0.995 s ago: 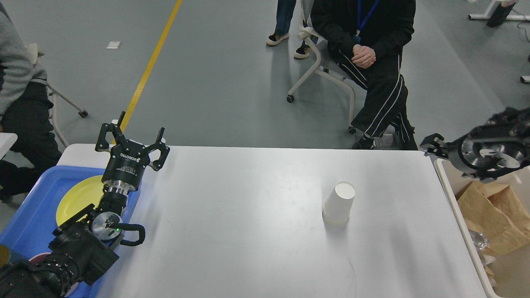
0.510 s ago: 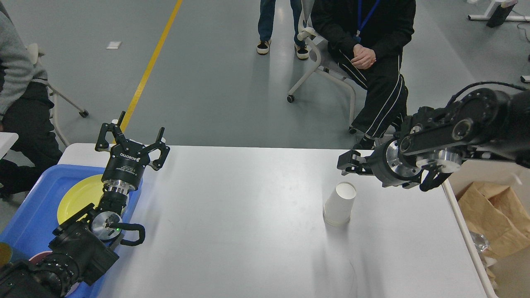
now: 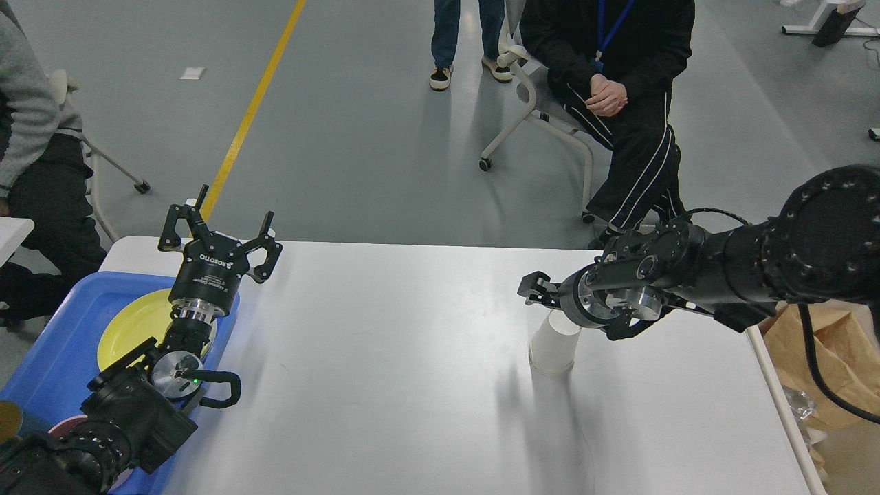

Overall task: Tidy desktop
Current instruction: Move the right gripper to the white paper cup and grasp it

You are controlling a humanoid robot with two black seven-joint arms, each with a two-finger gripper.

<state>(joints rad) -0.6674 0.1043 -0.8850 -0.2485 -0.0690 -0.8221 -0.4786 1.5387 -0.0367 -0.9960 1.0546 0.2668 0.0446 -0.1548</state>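
My right gripper (image 3: 540,289) hovers above the upturned cup (image 3: 552,344) mid-table (image 3: 385,357); whether it's parted I cannot tell. I should descend squarely and squeeze gently. Left gripper (image 3: 218,237) idles, spread.

— What is the floor like?

— A smooth grey floor (image 3: 357,137) with a soft sheen from overhead light. A yellow line (image 3: 251,110) runs across it from the far side toward the near left, and a small white scrap (image 3: 192,73) lies left of that line.

— Any furniture?

— A white chair on castors (image 3: 533,120) stands far right of centre, with a person in black (image 3: 619,89) seated on it, hands clasped. Just behind it stand someone's legs in jeans (image 3: 464,34). At the left edge a person in grey (image 3: 31,130) sits on another chair (image 3: 113,168). A white frame base (image 3: 821,17) shows in the far right corner.
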